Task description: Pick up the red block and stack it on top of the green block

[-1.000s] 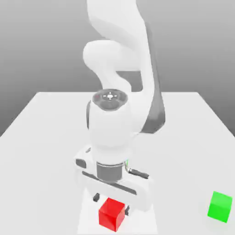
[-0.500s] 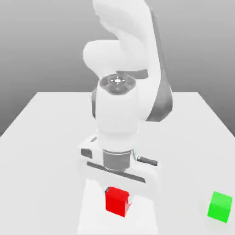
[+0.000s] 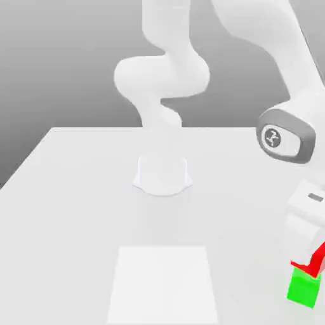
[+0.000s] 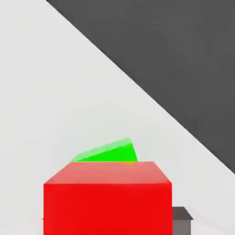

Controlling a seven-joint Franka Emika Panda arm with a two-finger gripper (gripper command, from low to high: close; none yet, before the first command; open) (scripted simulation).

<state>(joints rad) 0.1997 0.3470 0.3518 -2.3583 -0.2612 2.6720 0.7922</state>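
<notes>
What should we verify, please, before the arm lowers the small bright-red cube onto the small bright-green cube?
1. Small bright-red matte cube is off the table and carried at the gripper: ok.
2. Small bright-green matte cube sits flat on the white table, near its edge at the exterior view's right: ok.
3. Red cube is above the green cube: ok in the exterior view, where red sits directly over green.
4. Red cube's edges are squared to the green cube's: not ok; in the hand view the green cube looks turned relative to the red cube.
5. Jaws firmly closed on the red cube: cannot tell.
</notes>
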